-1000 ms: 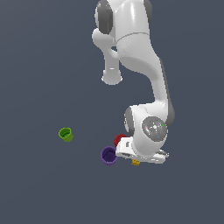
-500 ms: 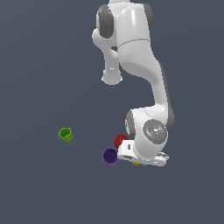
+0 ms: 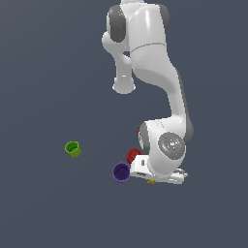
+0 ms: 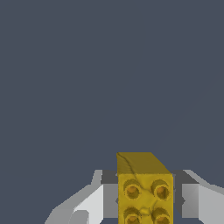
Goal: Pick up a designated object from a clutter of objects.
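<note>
No readable text, labels, brands or numbers appear in either view. The yellow cube [image 4: 145, 192] between the gripper's fingers carries only round dots.

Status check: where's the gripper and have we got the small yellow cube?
Gripper down low, fingers flanking the small yellow studded cube; contact not confirmed. Purple cup and red object beside the hand, green cup apart. Nothing between fingers and cube.

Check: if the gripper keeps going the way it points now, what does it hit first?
Most likely the yellow cube: the wrist view shows it already sitting between the gripper fingers. Beyond it, only bare gray floor is visible; contact with the pads is unclear.
</note>
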Motion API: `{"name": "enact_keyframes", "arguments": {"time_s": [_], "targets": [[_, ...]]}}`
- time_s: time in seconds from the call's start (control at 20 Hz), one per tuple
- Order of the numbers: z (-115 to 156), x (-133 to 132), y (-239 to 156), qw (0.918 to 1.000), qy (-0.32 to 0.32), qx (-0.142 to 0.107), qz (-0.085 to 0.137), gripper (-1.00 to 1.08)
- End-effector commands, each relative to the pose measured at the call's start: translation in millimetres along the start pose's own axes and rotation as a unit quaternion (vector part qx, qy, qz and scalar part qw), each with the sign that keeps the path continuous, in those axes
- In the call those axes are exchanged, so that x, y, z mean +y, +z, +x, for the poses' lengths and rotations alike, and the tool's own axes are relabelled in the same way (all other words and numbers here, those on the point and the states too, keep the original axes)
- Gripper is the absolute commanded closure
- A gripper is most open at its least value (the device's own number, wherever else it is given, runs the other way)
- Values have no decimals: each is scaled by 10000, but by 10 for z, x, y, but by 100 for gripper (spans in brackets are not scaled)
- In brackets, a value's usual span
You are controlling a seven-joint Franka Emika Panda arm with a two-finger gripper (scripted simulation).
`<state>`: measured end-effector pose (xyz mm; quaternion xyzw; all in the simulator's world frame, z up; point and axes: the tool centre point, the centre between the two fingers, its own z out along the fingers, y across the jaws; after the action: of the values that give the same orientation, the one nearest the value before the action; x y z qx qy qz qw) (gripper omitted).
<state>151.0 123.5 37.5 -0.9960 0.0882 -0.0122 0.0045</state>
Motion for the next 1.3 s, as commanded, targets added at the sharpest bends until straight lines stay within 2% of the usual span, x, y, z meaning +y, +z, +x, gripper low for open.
{"name": "enact_keyframes", "arguments": {"time_s": [0.0, 0.6, 1.25], "targets": [[-1, 2, 0, 10000, 0, -1, -1, 108], [-110, 193, -295, 10000, 3, -11, -5, 108], [-445, 791, -1233, 10000, 13, -40, -17, 108]]}}
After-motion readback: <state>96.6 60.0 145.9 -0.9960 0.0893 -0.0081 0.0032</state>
